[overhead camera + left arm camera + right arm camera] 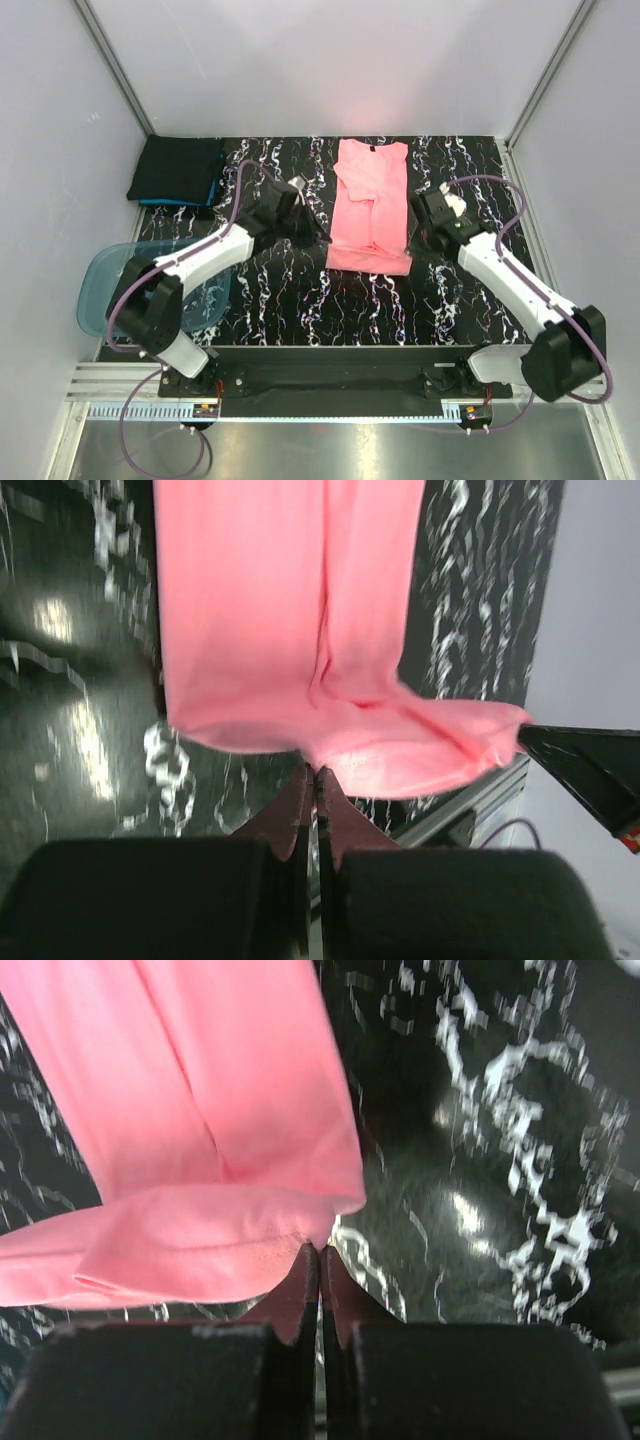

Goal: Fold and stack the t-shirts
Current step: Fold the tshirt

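Folded black and teal-blue cloth tees (178,170) lie at the far-left corner of the black marbled table (270,300). Left gripper (315,776): clenched on the salmon-pink cloth t-shirt (368,200) at its near hem, table centre-right. Right gripper (320,1255): clenched on the same hem.

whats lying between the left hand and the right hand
The near hem of the pink t-shirt fills that stretch, from left hand to right hand, each shut on a corner. The top view shows it best.
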